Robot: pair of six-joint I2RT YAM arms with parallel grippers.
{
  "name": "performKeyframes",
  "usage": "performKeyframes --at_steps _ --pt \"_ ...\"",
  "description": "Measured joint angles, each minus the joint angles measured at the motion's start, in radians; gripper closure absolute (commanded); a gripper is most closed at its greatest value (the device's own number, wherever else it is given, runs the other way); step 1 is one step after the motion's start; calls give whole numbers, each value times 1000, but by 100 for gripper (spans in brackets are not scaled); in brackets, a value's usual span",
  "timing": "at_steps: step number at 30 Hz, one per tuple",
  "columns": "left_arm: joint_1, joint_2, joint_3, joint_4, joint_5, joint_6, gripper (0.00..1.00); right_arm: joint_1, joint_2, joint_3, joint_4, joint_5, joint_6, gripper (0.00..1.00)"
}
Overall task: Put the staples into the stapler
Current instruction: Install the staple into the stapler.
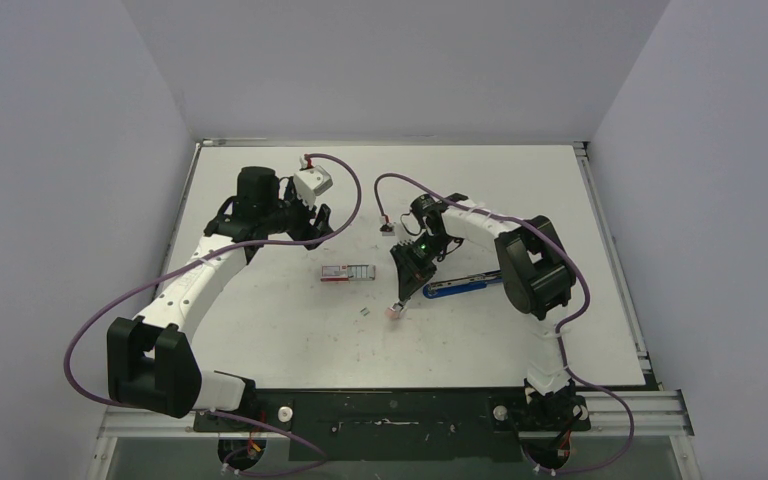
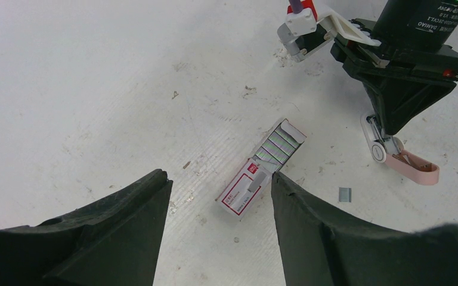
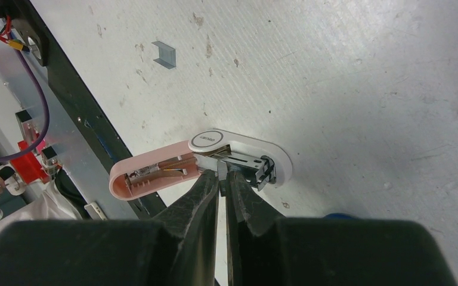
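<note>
R gripper (image 3: pixel 222 174) pinched near-closed, poss. on sth, at small pink-and-white open stapler (image 3: pixel 247 148) mid-table. L gripper (image 2: pixel 219 177) gapes, facing red-and-white cardboard box (image 2: pixel 243 189) of silvery staple strips (image 2: pixel 277 146), left. Feed level, legs down.

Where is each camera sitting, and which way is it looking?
Top camera: high above and behind the arms, looking down at the table; the left arm and right arm show, bases at the bottom.
Left wrist camera: on the left arm, looking down past the open left fingers at the staple box.
Right wrist camera: on the right arm, looking down past the nearly shut right fingers at the open pink stapler.
Shared: both wrist views show the pink stapler and a loose staple.
</note>
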Motion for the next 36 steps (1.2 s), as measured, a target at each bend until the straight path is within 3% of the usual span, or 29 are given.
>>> performKeyframes --at_steps 15,36 --pt "0 0 0 0 0 -1 40 6 0 -18 19 11 9 94" --pt "0 0 0 0 2 -2 40 10 -2 -19 21 16 14 83"
